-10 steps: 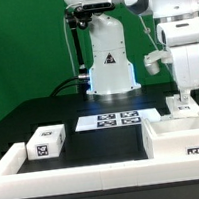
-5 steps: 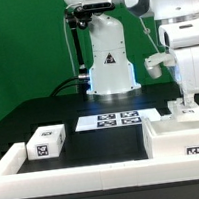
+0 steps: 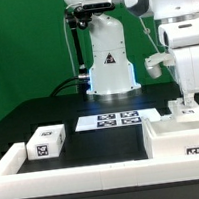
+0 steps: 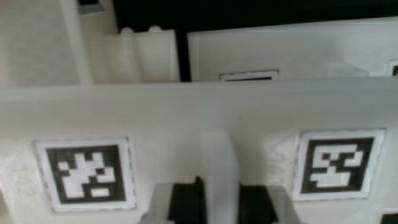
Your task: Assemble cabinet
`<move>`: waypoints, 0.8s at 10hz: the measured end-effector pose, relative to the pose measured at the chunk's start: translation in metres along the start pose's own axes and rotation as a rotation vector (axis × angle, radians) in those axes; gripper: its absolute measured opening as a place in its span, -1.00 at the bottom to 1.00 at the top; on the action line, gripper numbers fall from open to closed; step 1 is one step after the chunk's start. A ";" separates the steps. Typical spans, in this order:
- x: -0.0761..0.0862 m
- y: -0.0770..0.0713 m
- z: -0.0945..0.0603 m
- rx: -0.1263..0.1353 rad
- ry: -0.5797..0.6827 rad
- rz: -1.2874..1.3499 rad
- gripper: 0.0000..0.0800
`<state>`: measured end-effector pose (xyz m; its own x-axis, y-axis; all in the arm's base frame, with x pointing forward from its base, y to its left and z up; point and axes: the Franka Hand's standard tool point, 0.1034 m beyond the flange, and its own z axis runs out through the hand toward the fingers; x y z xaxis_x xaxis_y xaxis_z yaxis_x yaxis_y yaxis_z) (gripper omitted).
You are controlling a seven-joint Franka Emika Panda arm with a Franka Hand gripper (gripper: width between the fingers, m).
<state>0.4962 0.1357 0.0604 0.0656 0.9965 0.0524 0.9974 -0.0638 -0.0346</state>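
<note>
green backdrop point(image 3: 21, 47) behind, black worktop point(image 3: 20, 122) below. your large white boxy plastic cabinet case point(image 3: 173, 139) sits on the worktop at the exterior view's right, with a square black-and-white tag on its front face. the hand point(image 3: 186, 103) is down at the rear top edge of that case, touching or almost touching it.

from the wrist view you see a separate white part, held at the case, filling much of the frame with two square tags side by side. the hand point(image 4: 214, 205) shows only its dark fingers point(image 4: 185, 203); they stand close together, one on each side of a thin white rib of that part. they press on the rib.

well apart, at the exterior view's left, a small white tagged drawer block point(image 3: 45, 144) lies loose on the worktop. between the two and farther back lies the marker board point(image 3: 115, 119), flat. a low white border rail point(image 3: 67, 179) runs along the near edge, and the white robot base point(image 3: 110, 61) stands behind the marker board.
</note>
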 end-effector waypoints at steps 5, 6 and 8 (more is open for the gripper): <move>0.000 0.062 -0.001 -0.033 0.022 0.025 -0.84; -0.001 0.073 -0.002 -0.037 0.023 0.024 -0.84; -0.001 0.083 -0.002 -0.033 0.023 0.028 -0.84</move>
<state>0.5786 0.1296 0.0600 0.0933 0.9928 0.0751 0.9956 -0.0933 -0.0039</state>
